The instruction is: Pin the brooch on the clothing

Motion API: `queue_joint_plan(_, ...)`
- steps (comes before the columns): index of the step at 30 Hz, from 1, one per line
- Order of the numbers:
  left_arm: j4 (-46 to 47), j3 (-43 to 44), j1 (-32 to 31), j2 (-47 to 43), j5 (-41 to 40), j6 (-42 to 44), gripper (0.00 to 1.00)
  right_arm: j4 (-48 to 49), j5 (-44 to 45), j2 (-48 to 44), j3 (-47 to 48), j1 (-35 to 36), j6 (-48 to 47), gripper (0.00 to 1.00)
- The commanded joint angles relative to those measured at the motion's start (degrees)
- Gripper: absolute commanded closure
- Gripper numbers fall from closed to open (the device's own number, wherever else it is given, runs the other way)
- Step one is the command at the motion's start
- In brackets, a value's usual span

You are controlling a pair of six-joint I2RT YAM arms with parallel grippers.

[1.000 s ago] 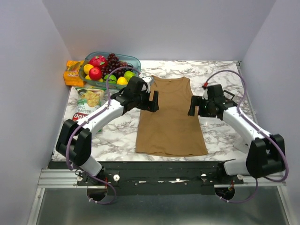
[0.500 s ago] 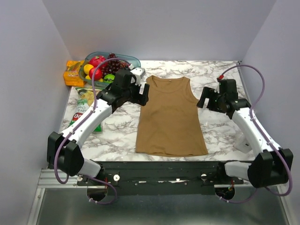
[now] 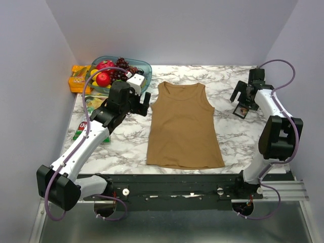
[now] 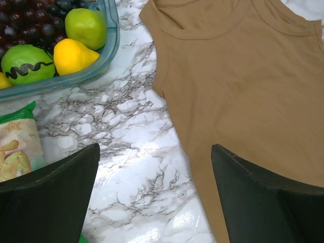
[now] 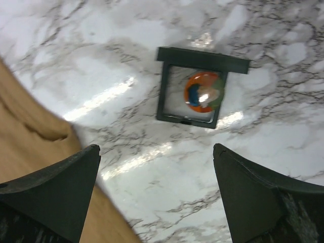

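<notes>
The right pincer (image 5: pixel 156 148) hangs apart and empty, the brooch (image 5: pixel 203 91) just ahead of it in its black tray (image 5: pixel 202 59), seemingly lined up for a pick. The left pincer (image 4: pixel 155 152), also spread, hovers over the side edge of the clothing (image 4: pixel 243 91) on the counter (image 4: pixel 126 131), probably to steady it.

Marble table (image 3: pixel 233 144), clothing (image 3: pixel 183 126), tray (image 5: pixel 202 53), probably chips bag (image 4: pixel 17 147)

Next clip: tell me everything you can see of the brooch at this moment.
The brooch is a small round, glossy piece with an orange-red rim and blue, green and pale patches, catching a glare. It lies flat inside a black square frame on the marble table, apart from the tan top. The right gripper hangs open over it, not touching it.
</notes>
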Motion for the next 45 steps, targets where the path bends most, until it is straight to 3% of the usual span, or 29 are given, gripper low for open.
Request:
queue_joint_plan(1, -0.27, 0.72, 0.90, 1.03, 0.55, 0.48, 0.03, -0.18, 4.42, 3.41, 0.84, -2.95, -0.29, 0.00)
queue_joint_plan(5, -0.18, 0.72, 1.52, 0.94, 1.08, 0.13, 0.03, 2.11, 0.28, 7.36, 0.49, -5.86, 0.06, 0.04)
queue_joint_plan(12, -0.09, 0.72, 1.87, 1.82, 2.84, -0.14, 0.04, 3.87, 2.04, 11.94, 1.19, -6.04, -0.64, 0.05)
queue_joint_plan(17, -0.35, 1.07, 2.14, 2.79, 3.28, -0.23, 0.04, 4.14, 3.18, 12.73, 1.90, -6.22, -0.64, 0.12)
queue_joint_plan(27, -0.27, 0.99, 2.22, 3.32, 3.89, -0.58, 0.05, -0.25, 6.35, 15.36, 5.05, -6.48, -0.82, 0.20)
queue_joint_plan(45, 0.08, 0.37, 2.22, 3.67, 4.33, -0.75, 0.04, -7.55, 5.65, 17.39, 8.66, -7.01, 1.64, 0.19)
